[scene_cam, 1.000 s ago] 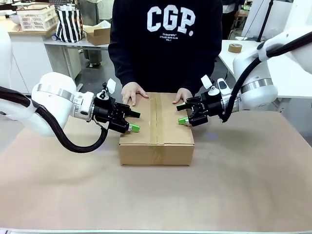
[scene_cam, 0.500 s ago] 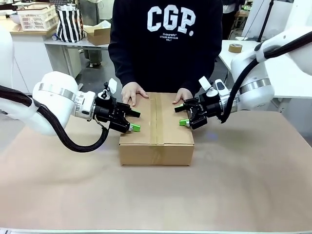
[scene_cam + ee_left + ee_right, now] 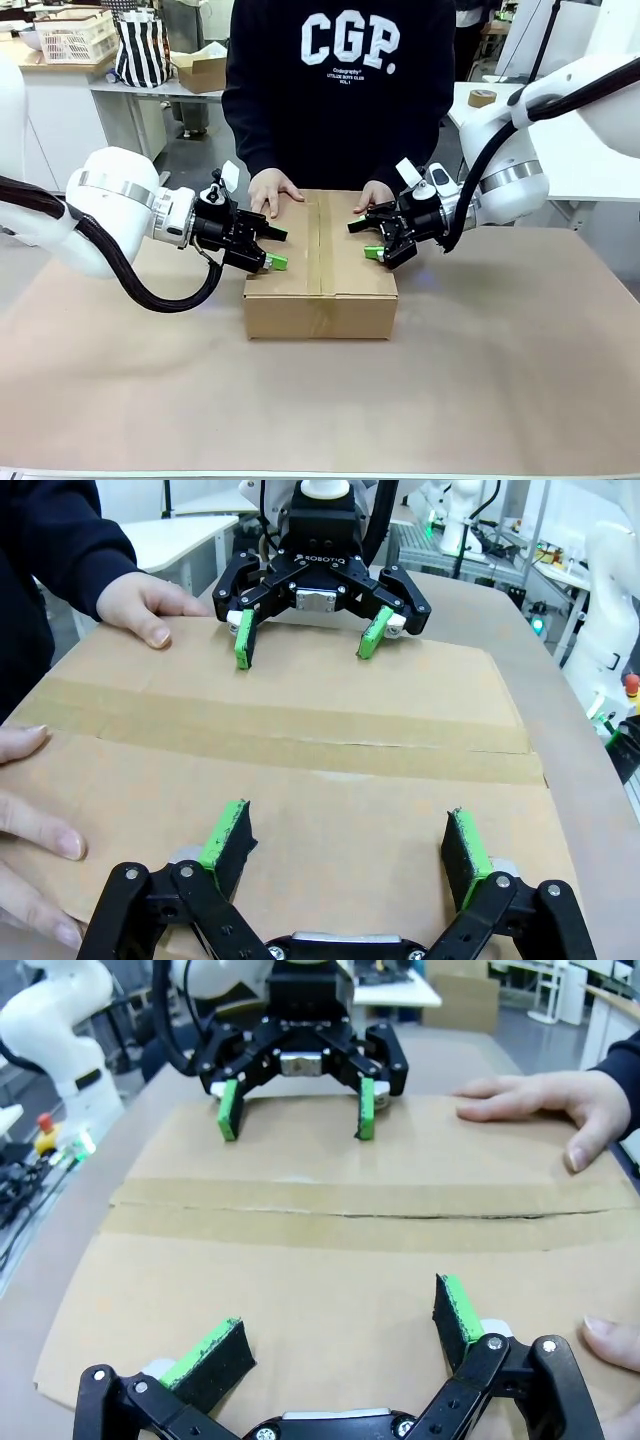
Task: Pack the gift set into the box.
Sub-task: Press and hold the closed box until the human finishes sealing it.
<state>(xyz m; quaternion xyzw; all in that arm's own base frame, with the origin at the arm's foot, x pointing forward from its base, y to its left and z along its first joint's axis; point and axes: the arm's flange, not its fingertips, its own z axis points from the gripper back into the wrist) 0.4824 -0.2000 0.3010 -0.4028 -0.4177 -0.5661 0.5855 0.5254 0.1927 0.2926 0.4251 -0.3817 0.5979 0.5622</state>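
the closed cardboard box, taped along its middle seam, is seen at the middle of the table with the person's hands laid on its far edge, while the left gripper and the right gripper are held spread open over its top.

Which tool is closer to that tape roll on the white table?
Right. The right tool is over the box's right side, toward the roll; the left tool over its left edge.
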